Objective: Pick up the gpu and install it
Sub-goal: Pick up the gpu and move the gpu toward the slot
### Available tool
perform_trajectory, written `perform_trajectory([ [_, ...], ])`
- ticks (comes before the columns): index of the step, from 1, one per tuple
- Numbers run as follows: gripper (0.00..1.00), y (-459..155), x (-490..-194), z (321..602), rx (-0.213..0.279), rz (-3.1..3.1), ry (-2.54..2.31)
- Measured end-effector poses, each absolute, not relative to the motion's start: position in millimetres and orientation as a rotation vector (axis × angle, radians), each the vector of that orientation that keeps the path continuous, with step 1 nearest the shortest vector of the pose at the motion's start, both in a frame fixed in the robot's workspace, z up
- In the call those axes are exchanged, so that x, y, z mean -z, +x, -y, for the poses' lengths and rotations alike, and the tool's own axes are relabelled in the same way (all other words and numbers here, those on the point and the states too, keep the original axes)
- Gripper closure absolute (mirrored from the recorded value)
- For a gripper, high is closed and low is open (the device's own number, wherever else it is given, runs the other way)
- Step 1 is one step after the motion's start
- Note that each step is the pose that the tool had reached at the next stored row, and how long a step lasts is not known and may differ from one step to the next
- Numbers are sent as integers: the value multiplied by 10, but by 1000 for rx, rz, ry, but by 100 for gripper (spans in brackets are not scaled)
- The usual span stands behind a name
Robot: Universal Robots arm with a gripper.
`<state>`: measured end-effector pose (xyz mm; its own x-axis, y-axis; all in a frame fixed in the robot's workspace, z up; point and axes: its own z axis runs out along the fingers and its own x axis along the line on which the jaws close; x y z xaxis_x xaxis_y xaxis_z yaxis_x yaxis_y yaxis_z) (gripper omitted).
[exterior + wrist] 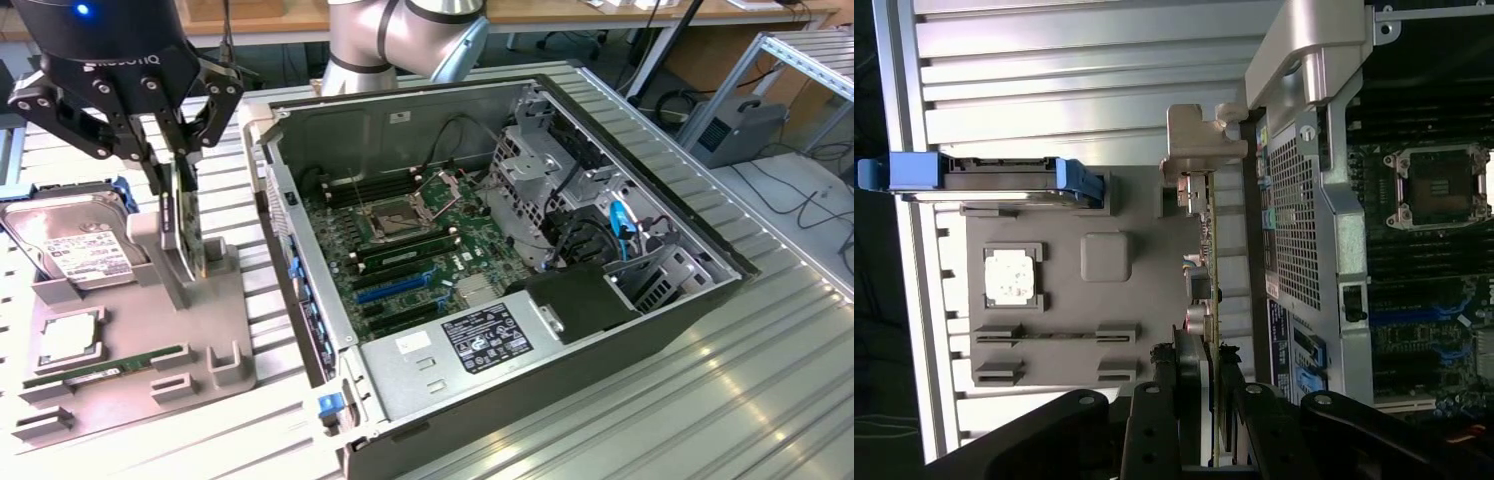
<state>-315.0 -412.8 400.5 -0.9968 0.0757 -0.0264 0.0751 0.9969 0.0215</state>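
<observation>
One hard drive [74, 250] sits at the far corner of the gray tray [147, 385], on the exterior view's left. Next you see the gripper [174, 165] clamped on the graphics card [184, 230], upright at the tray's edge nearest the open computer case [360, 125].

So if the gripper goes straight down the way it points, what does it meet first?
The grey holder directly beneath the gpu, which the gripper already holds; depth is unclear, so the gpu may be touching it now.
</observation>
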Motion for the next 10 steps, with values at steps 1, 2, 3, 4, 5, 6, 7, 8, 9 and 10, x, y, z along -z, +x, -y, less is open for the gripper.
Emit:
perform_trajectory([
  [1, 73, -3150, -4007, 4128, -32, -3112, 117],
  [2, 73, -3150, -4009, 4128, -32, -3112, 117],
  [3, 73, -3150, -4012, 4128, -32, -3112, 117],
  [4, 73, -3150, -4015, 4128, -32, -3112, 117],
  [5, 73, -3150, -4018, 4128, -32, -3112, 117],
  [6, 73, -3150, -4020, 4128, -32, -3112, 118],
  [7, 73, -3150, -4023, 4128, -32, -3112, 117],
  [8, 73, -3150, -4025, 4128, -32, -3112, 117],
  [9, 73, -3150, -4028, 4128, -32, -3112, 117],
  [10, 73, -3150, -4030, 4128, -32, -3112, 117],
])
